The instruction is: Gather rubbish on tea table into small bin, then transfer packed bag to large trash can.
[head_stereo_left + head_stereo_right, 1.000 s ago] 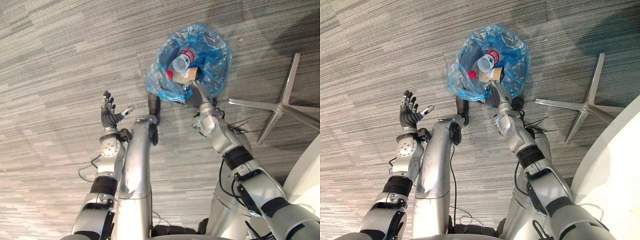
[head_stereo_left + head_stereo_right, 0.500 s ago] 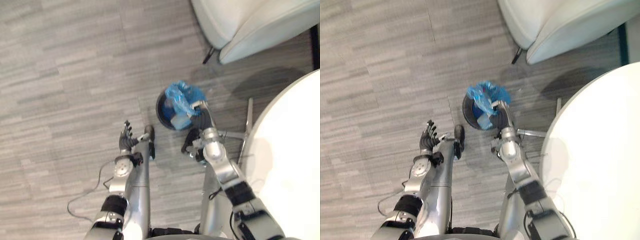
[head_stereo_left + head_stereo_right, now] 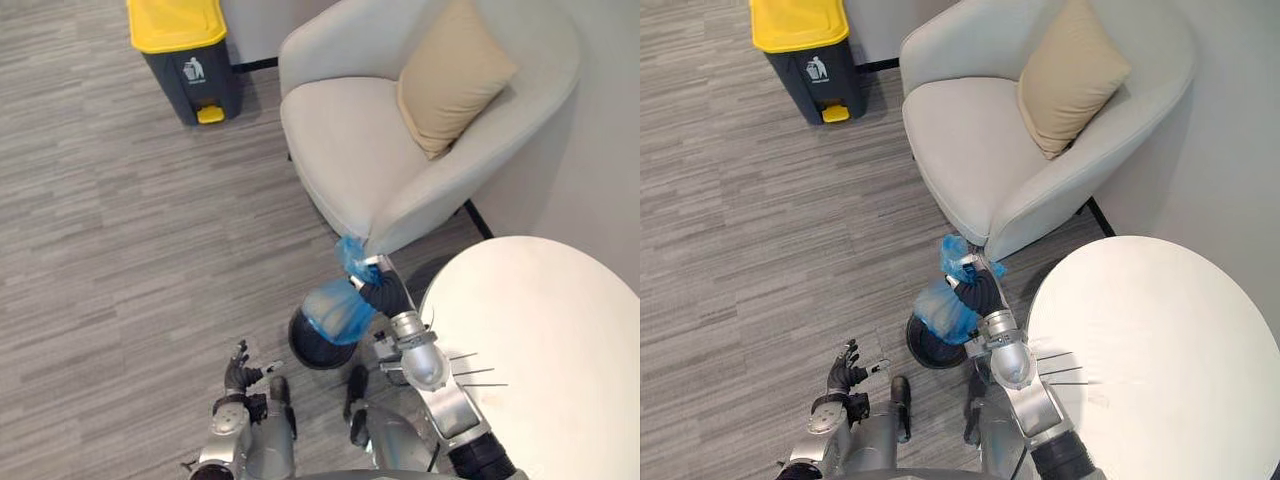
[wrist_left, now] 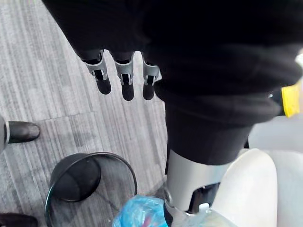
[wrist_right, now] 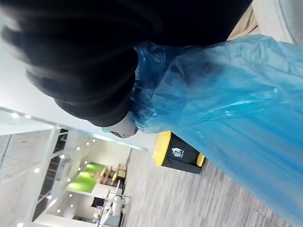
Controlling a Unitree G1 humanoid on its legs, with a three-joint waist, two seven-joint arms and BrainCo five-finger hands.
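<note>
My right hand [image 3: 383,296] has pulled the blue bag [image 3: 335,311] up out of the small bin [image 3: 300,352] at lower centre. The bag's once-open mouth is now bunched in my grip.

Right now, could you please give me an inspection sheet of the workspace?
Surface: round white table beside the right arm; grey striped floor.
Job's things: blue bag, bunched at its top, hangs over the small black bin; yellow-lidded large trash can stands far off across the floor.
Clutter: nothing seen.
Hands: right hand shut on the bag's neck; left hand open, low, holding nothing.
Cables: thin black wires stick out by the right forearm, over the table's edge.
Surroundings: pale armchair with a tan cushion, behind the bin.
</note>
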